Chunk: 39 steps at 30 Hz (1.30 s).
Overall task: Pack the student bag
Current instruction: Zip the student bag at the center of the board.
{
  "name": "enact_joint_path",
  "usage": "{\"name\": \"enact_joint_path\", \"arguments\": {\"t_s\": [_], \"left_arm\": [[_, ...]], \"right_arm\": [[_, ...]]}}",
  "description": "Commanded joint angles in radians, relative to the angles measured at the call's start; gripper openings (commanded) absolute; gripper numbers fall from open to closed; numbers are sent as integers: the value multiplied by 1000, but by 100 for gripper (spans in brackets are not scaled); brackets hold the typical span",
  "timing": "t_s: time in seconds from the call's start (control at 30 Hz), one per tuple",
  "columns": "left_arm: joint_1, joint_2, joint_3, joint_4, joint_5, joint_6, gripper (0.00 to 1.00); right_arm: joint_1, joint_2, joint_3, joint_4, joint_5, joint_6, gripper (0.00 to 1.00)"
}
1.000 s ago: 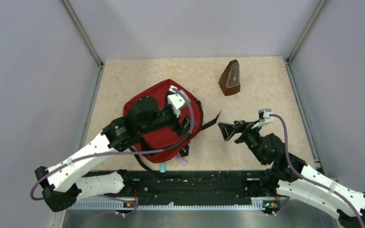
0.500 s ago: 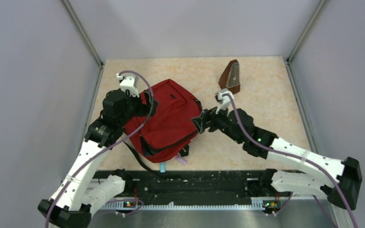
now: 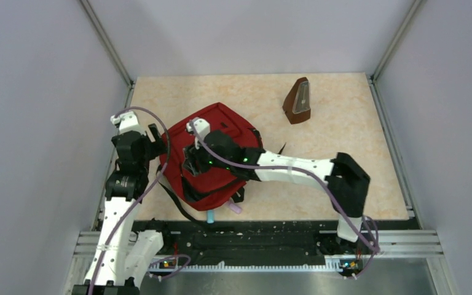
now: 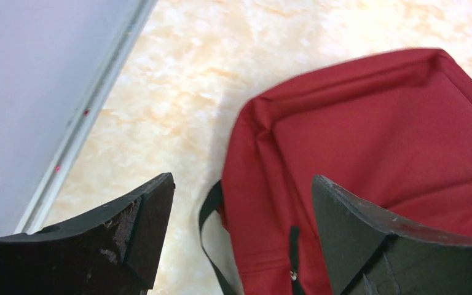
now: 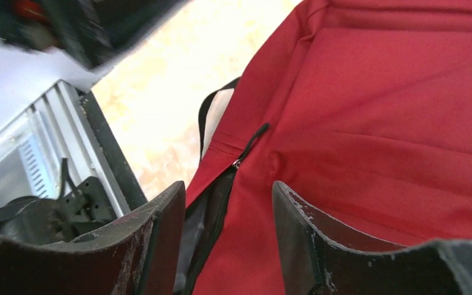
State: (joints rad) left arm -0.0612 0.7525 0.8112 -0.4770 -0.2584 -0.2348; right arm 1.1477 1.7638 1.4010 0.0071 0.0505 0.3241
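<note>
Left pincer point(image 4: 241, 181): dark, scuffed wedge-shaped jaws spread wide with nothing between them; hangs just beside the bag's left edge, over bare marbled top.
Right pincer point(image 5: 227, 184): same worn black jaws, set a moderate gap apart and not clamped on anything that shows; poised over the bag's near-left side, above the zip line.
Walls point(image 3: 37, 92): smooth pale grey panels with metal corner rails on three sides.
Surface point(image 3: 344, 123): flat, beige, marble-patterned, matte.
Student bag point(image 3: 218, 120): soft red woven fabric, rounded outline, lying flat on the left-centre of the surface; creased folds run across its panel. Its middle is hidden in the overhead view by the right arm point(image 3: 295, 167), which reaches across it.
Straps point(image 3: 175, 203): black webbing, looping out from the bag's near-left edge onto the surface; the long one runs to the surface's near edge, and another's tip shows right of the bag.
Metronome point(image 3: 298, 101): small brown pyramid with a pale front face, upright at the far right, well apart from the bag.
Zip pull point(image 5: 251, 144): thin black tab at the end of a dark seam; below it a shadowed gap, contents not discernible.
Blue piece point(image 3: 211, 217), pink piece point(image 3: 235, 208): tiny, poking out at the bag's near edge; too small to identify.
</note>
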Motion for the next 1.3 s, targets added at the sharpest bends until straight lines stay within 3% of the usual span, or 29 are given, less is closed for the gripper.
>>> {"name": "enact_joint_path", "arguments": {"t_s": [0.0, 0.23, 0.53, 0.77, 1.0, 1.27], "left_arm": [[91, -42, -11, 72, -59, -9, 87], [210, -39, -10, 70, -50, -18, 87], [225, -37, -13, 72, -28, -18, 87], [225, -45, -16, 74, -12, -18, 87], [225, -59, -19, 75, -15, -17, 87], [225, -67, -22, 75, -13, -15, 87]], "right_arm": [[20, 161, 165, -50, -13, -8, 52], [25, 345, 305, -43, -1, -16, 48], [39, 474, 421, -83, 54, -23, 46], [75, 411, 367, -59, 133, -47, 45], [96, 276, 285, -59, 190, -56, 58], [104, 274, 258, -44, 143, -35, 52]]}}
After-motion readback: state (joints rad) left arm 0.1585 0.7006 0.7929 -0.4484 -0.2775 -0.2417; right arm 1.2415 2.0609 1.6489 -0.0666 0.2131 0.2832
